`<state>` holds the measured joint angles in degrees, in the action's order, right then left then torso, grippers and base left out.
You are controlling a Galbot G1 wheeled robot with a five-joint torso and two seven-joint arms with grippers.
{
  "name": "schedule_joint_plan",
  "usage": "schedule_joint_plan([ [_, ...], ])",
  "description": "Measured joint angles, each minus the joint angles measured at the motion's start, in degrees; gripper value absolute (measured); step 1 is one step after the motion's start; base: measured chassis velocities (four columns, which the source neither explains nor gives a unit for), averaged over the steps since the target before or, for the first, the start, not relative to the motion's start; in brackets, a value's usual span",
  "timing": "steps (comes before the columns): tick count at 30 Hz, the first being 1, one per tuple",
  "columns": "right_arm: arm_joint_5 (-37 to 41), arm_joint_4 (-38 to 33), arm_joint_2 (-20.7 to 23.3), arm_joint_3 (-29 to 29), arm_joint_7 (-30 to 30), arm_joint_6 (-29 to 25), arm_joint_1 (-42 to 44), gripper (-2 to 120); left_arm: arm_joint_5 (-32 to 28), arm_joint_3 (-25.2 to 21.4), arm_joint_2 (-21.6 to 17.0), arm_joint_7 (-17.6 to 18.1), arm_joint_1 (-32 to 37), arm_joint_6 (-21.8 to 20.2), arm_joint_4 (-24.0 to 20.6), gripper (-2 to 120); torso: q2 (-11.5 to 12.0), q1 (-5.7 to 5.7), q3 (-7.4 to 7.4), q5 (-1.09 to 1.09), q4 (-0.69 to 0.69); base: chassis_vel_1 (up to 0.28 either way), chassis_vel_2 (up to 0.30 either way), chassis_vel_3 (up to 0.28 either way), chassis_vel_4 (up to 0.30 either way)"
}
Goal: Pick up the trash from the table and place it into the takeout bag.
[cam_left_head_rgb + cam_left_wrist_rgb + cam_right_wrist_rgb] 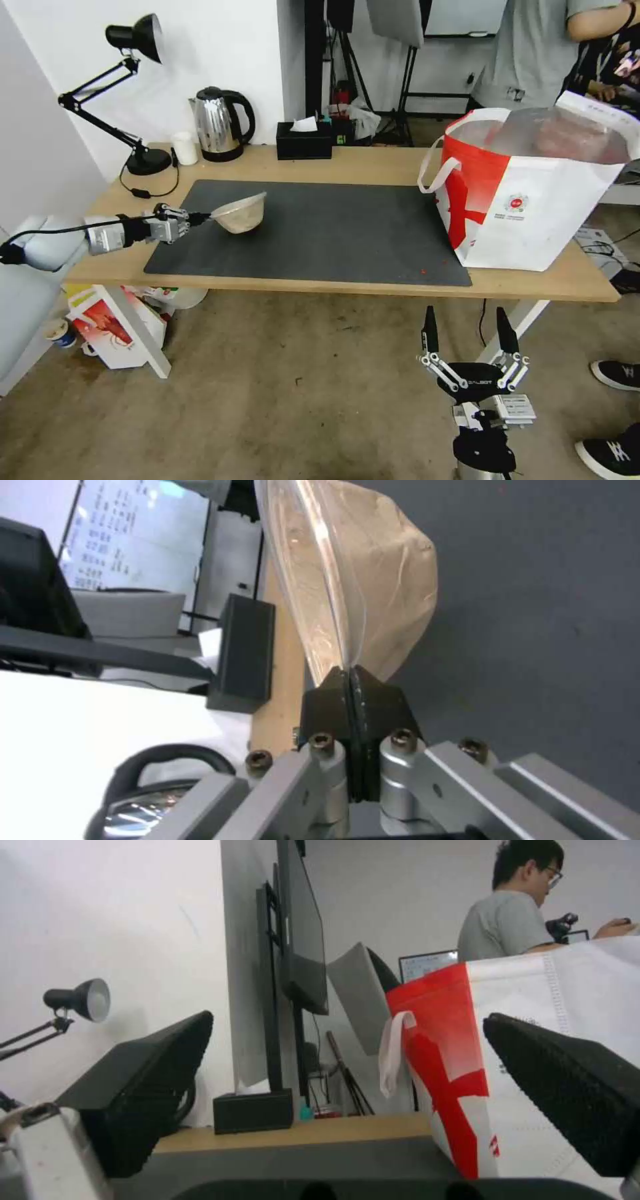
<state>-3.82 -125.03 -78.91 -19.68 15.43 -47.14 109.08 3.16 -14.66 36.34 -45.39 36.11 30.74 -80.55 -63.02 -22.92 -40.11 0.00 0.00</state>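
Glossy thin plastic bowl (240, 212), matt grey mat (320, 233) (smooth), light-wood table (533, 283), shiny metal kettle (217, 123).

Head view high, facing table (347, 160); wrist views close, low.

A beige, slightly translucent tone is seen on the shallow bowl (240, 212). The table (373, 165) is coloured light wood, and the mat (320, 233) on it is dark grey. The takeout bag (533, 200) is made white with a red side panel, white handles and a small round red logo. Black is shown on the fingers (143, 1090) of the right gripper (468, 330) and on the tissue box (304, 143).
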Motion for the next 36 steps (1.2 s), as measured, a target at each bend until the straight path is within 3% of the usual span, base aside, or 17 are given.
schedule_joint_plan([
  [9,0.00,0.00,0.00,0.00,0.00,0.00,0.00,100,-0.66,-3.33,-0.84,0.17,0.28,0.80,-6.89,0,0.00,0.00,0.00,0.00,0.00,0.000,0.000,0.000,0.000],
  [19,0.00,0.00,0.00,0.00,0.00,0.00,0.00,100,-2.17,-4.78,-1.93,0.58,-1.09,0.73,-10.66,0,0.00,0.00,0.00,0.01,0.00,0.000,0.000,0.000,0.000],
  [23,0.00,0.00,0.00,0.00,0.00,0.00,0.00,100,-4.35,-6.26,-4.70,2.25,-2.59,0.23,-15.50,0,-0.01,0.00,0.00,0.00,0.00,0.000,0.000,0.000,0.000],
  [29,0.00,0.00,0.00,0.00,0.00,0.00,0.00,100,-7.12,-6.79,-7.59,3.01,-4.60,-0.48,-18.77,0,-0.01,0.00,0.00,0.00,0.00,0.000,0.000,0.000,0.000],
  [34,0.00,0.00,0.00,0.00,0.00,0.00,0.00,100,-8.35,-2.89,-9.93,5.34,-10.86,-0.88,-20.96,0,-0.01,0.00,0.00,0.00,0.00,0.000,0.000,0.000,0.000],
  [36,0.00,0.00,0.00,0.01,0.00,0.00,0.00,100,-8.93,2.10,-10.18,6.35,-17.25,-0.89,-20.79,0,-0.01,0.00,0.00,0.00,0.00,0.000,0.000,0.000,0.000],
])
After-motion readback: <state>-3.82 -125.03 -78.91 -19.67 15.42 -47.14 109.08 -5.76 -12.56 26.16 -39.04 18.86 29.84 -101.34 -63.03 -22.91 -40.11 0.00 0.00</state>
